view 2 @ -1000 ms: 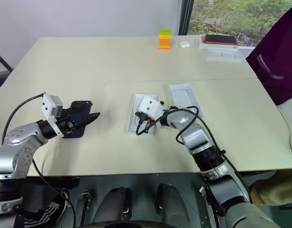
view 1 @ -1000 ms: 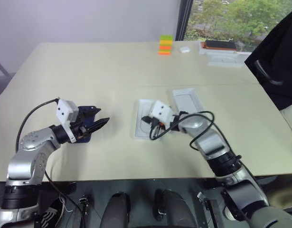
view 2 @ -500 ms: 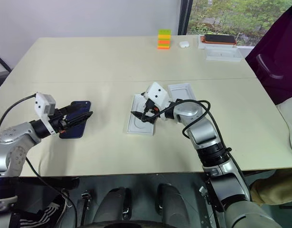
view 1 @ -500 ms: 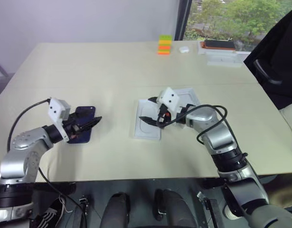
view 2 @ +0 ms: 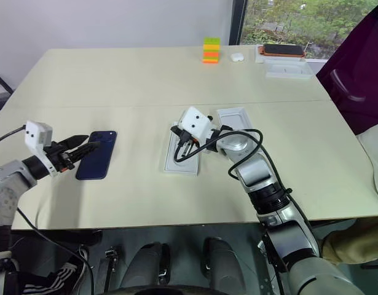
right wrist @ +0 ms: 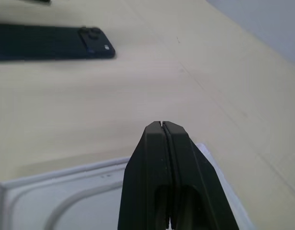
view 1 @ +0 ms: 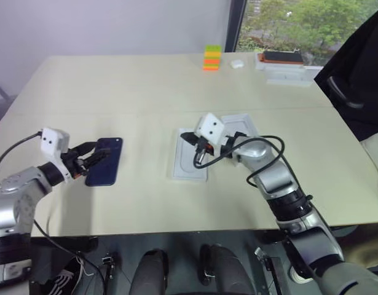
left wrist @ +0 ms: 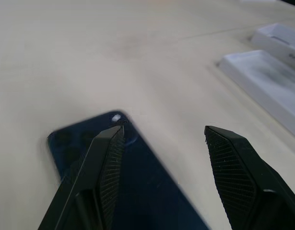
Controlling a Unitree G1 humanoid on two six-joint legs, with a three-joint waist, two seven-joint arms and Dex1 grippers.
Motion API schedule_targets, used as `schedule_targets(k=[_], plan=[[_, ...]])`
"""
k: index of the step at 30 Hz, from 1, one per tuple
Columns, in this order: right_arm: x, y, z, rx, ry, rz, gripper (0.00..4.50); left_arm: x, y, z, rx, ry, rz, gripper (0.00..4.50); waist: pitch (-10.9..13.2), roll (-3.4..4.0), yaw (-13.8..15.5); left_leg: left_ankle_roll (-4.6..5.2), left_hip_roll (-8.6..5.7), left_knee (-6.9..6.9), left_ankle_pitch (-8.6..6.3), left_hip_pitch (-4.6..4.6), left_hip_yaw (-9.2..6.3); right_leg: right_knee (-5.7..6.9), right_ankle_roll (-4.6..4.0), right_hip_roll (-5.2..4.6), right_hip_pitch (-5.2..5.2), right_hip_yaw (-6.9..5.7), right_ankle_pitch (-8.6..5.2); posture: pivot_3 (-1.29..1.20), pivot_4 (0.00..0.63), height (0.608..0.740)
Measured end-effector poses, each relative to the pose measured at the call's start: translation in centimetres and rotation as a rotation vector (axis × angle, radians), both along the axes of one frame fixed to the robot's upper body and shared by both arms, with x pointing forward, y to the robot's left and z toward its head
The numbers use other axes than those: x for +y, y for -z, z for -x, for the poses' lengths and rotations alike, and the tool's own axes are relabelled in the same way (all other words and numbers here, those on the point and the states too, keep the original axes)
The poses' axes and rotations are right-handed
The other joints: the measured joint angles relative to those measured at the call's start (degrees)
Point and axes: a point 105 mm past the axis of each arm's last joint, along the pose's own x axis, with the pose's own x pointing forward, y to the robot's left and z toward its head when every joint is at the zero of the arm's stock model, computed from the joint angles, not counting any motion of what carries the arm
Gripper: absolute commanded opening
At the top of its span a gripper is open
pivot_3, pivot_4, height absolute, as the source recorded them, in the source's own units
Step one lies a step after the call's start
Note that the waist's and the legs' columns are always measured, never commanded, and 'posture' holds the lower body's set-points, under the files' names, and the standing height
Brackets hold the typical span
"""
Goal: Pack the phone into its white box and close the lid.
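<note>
On my screen the left end effector [view 1: 95, 157] has its two black fingers [left wrist: 106, 163] spread apart and nothing is between them. The phone [view 1: 105, 161] lies flat on the beige desk [view 1: 127, 86], dark blue and glossy, just in front of this end effector; its near edge is under the fingertips, but I cannot tell if they touch it. From the left wrist camera I see the rounded corner of the phone between and below the two fingers.

The right end effector [view 2: 180, 155] is clenched, both fingers pressed together with no gap, and it grasps nothing. It hovers over the thin white insert [view 1: 190, 163], which has an oval recess and lies flat on the desk. In the right wrist camera the closed fingers [right wrist: 164, 172] stand over the rim of this insert [right wrist: 65, 191], and beyond them, well apart, the phone [right wrist: 51, 42] shows with its camera cluster at one corner.

Just behind the right end effector, and touching or nearly touching the far corner of the insert, lies the white box [view 1: 240, 130], an open shallow tray, partly covered by the wrist and its black cable. The phone is well apart from this box, on the other side of the insert.

Far from both end effectors, at the back edge of the desk, I see a stack of coloured blocks [view 1: 214, 58], a small white object [view 1: 238, 63] and another white box with a dark phone on top [view 1: 286, 65]. At the right side a dark chair with an armrest is partly visible.
</note>
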Motion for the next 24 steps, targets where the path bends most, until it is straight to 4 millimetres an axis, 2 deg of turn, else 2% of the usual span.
schedule_targets(k=[5, 9, 12, 13, 14, 21, 24], plan=[[3.0, 0.1, 0.4, -0.015, -0.039, -0.010, 0.06, 2.6, -0.3, 0.2, 0.036, -0.066, 0.026, 2.85, 0.00, 0.00, -0.32, 0.00, 0.02, -0.02, 0.00, 0.00, 0.00, 0.01, 0.00, 0.00, -0.02, 0.00, 0.00, 0.00, 0.150, 0.740], [5.5, 0.6, 1.5, -0.043, -0.100, 0.012, 0.06, 3.6, 0.8, 0.4, 0.092, -0.102, 0.065, 2.85, 0.00, 0.00, -0.36, 0.00, 0.02, -0.04, 0.00, -0.01, 0.01, 0.01, 0.00, -0.03, -0.02, 0.00, 0.00, 0.00, 0.150, 0.740], [6.4, 1.1, 1.7, -0.043, -0.118, 0.024, 0.00, 4.3, 1.9, 0.7, 0.142, -0.126, 0.099, 3.67, -0.02, -0.03, -0.19, 0.00, 0.01, -0.02, 0.00, -0.01, 0.00, 0.01, -0.01, -0.06, -0.01, -0.01, 0.00, 0.00, 0.150, 0.740], [6.5, 1.3, 1.5, -0.044, -0.117, 0.033, 0.00, 4.4, 2.1, 0.8, 0.155, -0.131, 0.108, 4.18, -0.02, -0.04, -0.14, -0.01, 0.01, -0.02, 0.00, -0.01, 0.00, 0.01, -0.01, -0.07, -0.01, -0.01, 0.00, 0.00, 0.150, 0.740], [6.8, 1.5, 1.5, -0.044, -0.121, 0.036, 0.00, 4.5, 2.3, 0.8, 0.166, -0.133, 0.116, 4.46, -0.02, -0.04, -0.16, -0.01, 0.01, -0.02, 0.00, -0.01, 0.00, 0.01, -0.01, -0.08, -0.01, -0.01, 0.00, 0.00, 0.150, 0.740], [7.8, 2.4, 0.9, -0.078, -0.127, 0.097, 0.00, 3.9, 2.4, 0.7, 0.212, -0.105, 0.170, 4.46, -0.02, -0.05, -0.33, -0.01, 0.01, -0.02, 0.00, -0.01, 0.00, 0.03, -0.01, -0.07, -0.02, -0.01, 0.01, 0.00, 0.150, 0.740], [8.4, 2.6, 1.1, -0.073, -0.143, 0.099, 0.00, 2.5, 3.4, 1.0, 0.320, -0.038, 0.257, 4.46, -0.02, -0.05, -0.42, -0.01, 0.01, -0.02, 0.00, -0.02, 0.01, 0.03, -0.01, -0.06, -0.02, 0.00, 0.01, 0.00, 0.150, 0.740]])
